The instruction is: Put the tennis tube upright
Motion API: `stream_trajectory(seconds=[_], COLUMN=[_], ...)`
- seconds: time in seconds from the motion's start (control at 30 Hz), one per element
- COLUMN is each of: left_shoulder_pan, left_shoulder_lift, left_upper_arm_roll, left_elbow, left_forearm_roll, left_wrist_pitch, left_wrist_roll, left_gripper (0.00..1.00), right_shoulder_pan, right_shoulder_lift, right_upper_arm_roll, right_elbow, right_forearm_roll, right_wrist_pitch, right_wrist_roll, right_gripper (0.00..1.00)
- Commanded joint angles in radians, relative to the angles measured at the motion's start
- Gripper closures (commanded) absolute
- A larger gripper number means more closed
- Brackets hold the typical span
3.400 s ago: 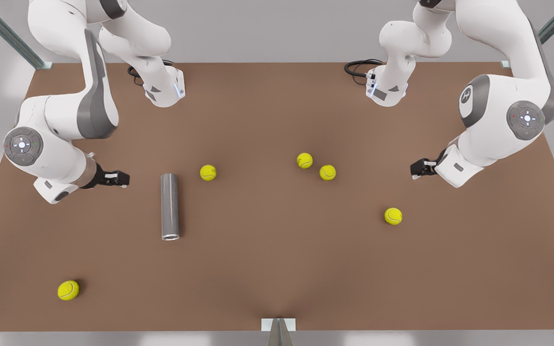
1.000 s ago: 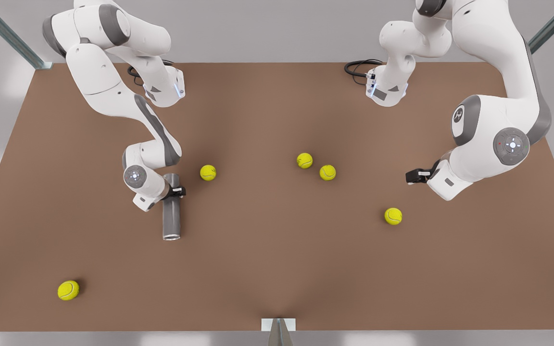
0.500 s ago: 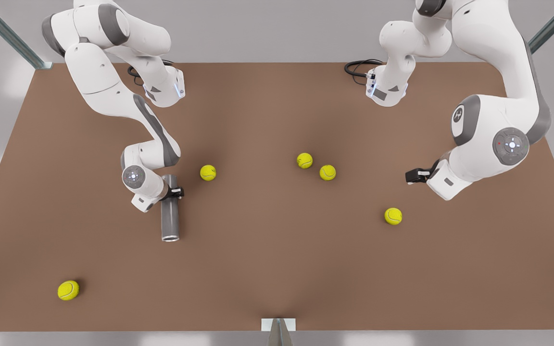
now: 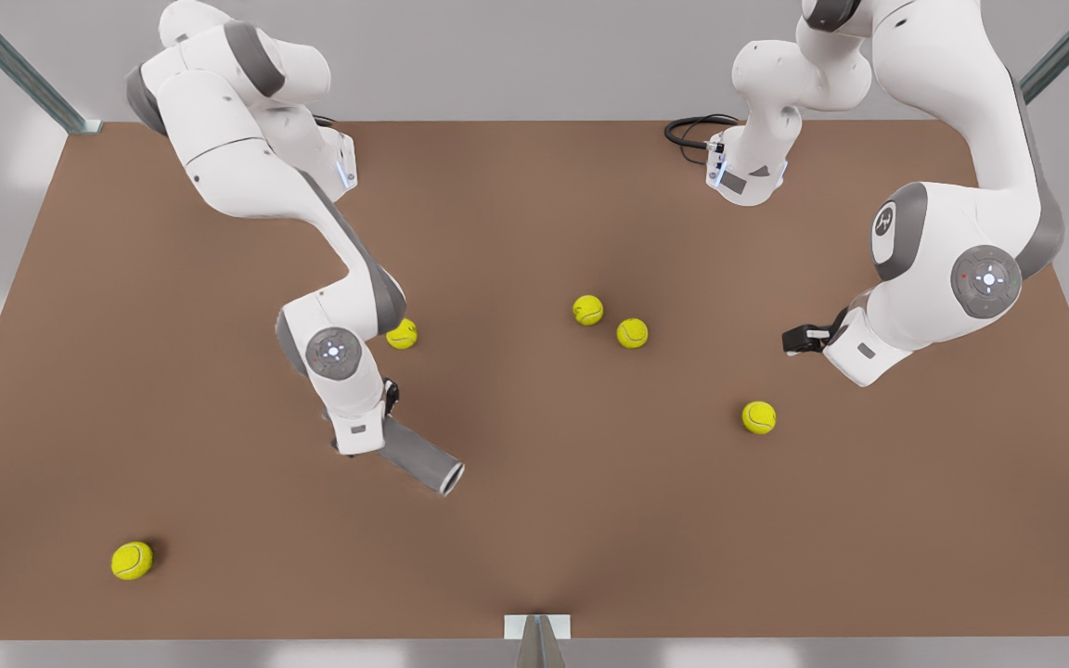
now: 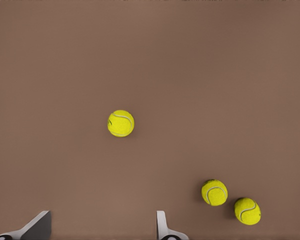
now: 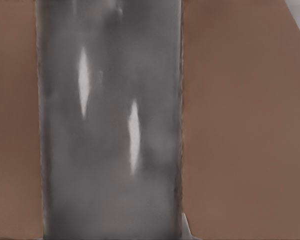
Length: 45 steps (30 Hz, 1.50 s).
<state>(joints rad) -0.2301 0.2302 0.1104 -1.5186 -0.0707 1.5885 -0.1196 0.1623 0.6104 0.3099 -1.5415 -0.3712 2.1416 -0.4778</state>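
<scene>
Brown bench (image 4: 534, 557) under a plain grey wall. Nearest, one yellow-green tennis ball (image 4: 132, 560) sits alone at the front view's left. Next, the grey metallic tennis tube (image 4: 418, 455), clamped in the right tool (image 4: 388, 413). It pointed straight at the camera half a second ago; now it slants, pale rim towards the front view's right, not upright. Another ball (image 4: 758, 417) lies farther right. Beyond, the left tool (image 4: 792, 340) waits, fingers (image 5: 162, 227) spread apart. Farthest: a pair of balls (image 4: 632, 332), and one (image 4: 402, 334) tucked behind the right arm.
</scene>
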Motion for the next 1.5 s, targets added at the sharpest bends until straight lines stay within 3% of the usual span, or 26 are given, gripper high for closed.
stream_trajectory(seconds=[0.0, 0.1, 0.17, 0.27, 0.47, 0.5, 0.57, 0.73, 0.8, 0.83, 0.93, 0.97, 1.0, 1.03, 1.07, 1.1, 1.13, 1.27, 1.37, 1.47], left_shoulder_pan=[0.000, 0.000, 0.000, 0.000, 0.000, 0.000, 0.000, 0.000, 0.002, 0.003, 0.035, 0.028, 0.002, -0.025, -0.023, -0.011, -0.002, 0.025, 0.025, 0.006], left_shoulder_lift=[0.000, 0.000, 0.000, 0.000, 0.000, 0.000, 0.001, 0.005, 0.005, 0.017, 0.164, 0.234, 0.316, 0.399, 0.475, 0.526, 0.601, 0.698, 0.759, 0.775], left_upper_arm_roll=[0.000, 0.000, 0.000, 0.000, 0.000, 0.000, 0.000, 0.000, 0.000, 0.000, -0.006, -0.008, -0.008, -0.050, -0.103, -0.130, -0.132, -0.209, -0.247, -0.255], left_elbow=[0.000, 0.000, 0.000, 0.000, 0.000, 0.000, 0.000, 0.000, 0.000, 0.002, 0.090, 0.090, 0.090, 0.089, 0.089, 0.090, 0.089, 0.084, 0.135, 0.192], left_forearm_roll=[0.000, 0.000, 0.000, 0.000, 0.000, 0.000, 0.000, 0.000, -0.001, -0.021, -0.342, -0.562, -0.710, -0.891, -1.003, -1.104, -1.253, -1.391, -1.394, -1.393], left_wrist_pitch=[-0.001, 0.001, -0.001, -0.001, -0.001, -0.001, -0.001, -0.001, 0.005, 0.016, 0.128, 0.198, 0.214, 0.320, 0.366, 0.366, 0.364, 0.361, 0.367, 0.410], left_wrist_roll=[0.000, 0.000, 0.000, 0.000, 0.000, 0.000, 0.000, 0.000, -0.002, -0.003, -0.011, -0.012, -0.005, -0.002, 0.006, 0.073, 0.219, 0.482, 0.577, 0.609], left_gripper=[0.00, 0.00, 0.00, 0.00, 0.00, 0.00, 0.00, 0.00, 0.00, 0.00, 0.00, 0.00, 0.00, 0.00, 0.00, 0.00, 0.00, 0.00, 0.00, 0.00], right_shoulder_pan=[0.006, 0.069, 0.126, 0.197, 0.263, 0.266, 0.272, 0.281, 0.240, 0.194, 0.112, 0.030, -0.006, -0.037, -0.037, -0.050, -0.078, -0.158, -0.299, -0.310], right_shoulder_lift=[0.015, 0.153, 0.307, 0.433, 0.486, 0.492, 0.493, 0.497, 0.448, 0.361, 0.080, -0.010, -0.134, -0.320, -0.434, -0.488, -0.500, -0.489, -0.471, -0.472], right_upper_arm_roll=[-0.002, -0.005, -0.008, -0.008, -0.034, -0.034, -0.034, -0.035, -0.026, -0.022, -0.026, -0.025, -0.044, -0.087, -0.178, -0.209, -0.209, -0.209, -0.215, -0.215], right_elbow=[0.021, 0.236, 0.468, 0.632, 0.669, 0.669, 0.669, 0.667, 0.646, 0.601, 0.574, 0.567, 0.427, 0.135, -0.054, -0.143, -0.120, -0.048, 0.026, 0.035], right_forearm_roll=[-0.009, -0.021, -0.018, -0.017, -0.017, -0.015, -0.015, -0.015, 0.035, 0.122, 0.132, 0.133, 0.132, 0.136, 0.221, 0.250, 0.252, 0.250, 0.365, 0.364], right_wrist_pitch=[-0.002, -0.071, -0.140, -0.129, -0.034, -0.032, -0.032, -0.025, -0.066, -0.179, -0.552, -0.673, -0.657, -0.524, -0.408, -0.342, -0.407, -0.557, -0.565, -0.557], right_wrist_roll=[-0.005, -0.108, -0.211, -0.289, -0.384, -0.389, -0.374, -0.372, -0.312, -0.285, 0.030, 0.038, 0.085, 0.263, 0.272, 0.269, 0.314, 0.527, 0.389, 0.475], right_gripper=[0.28, 0.28, 0.27, 0.27, 0.23, 0.19, 0.01, 0.00, 0.00, 0.00, 0.00, 0.00, 0.00, 0.00, 0.00, 0.00, 0.00, 0.00, 0.00, 0.00])
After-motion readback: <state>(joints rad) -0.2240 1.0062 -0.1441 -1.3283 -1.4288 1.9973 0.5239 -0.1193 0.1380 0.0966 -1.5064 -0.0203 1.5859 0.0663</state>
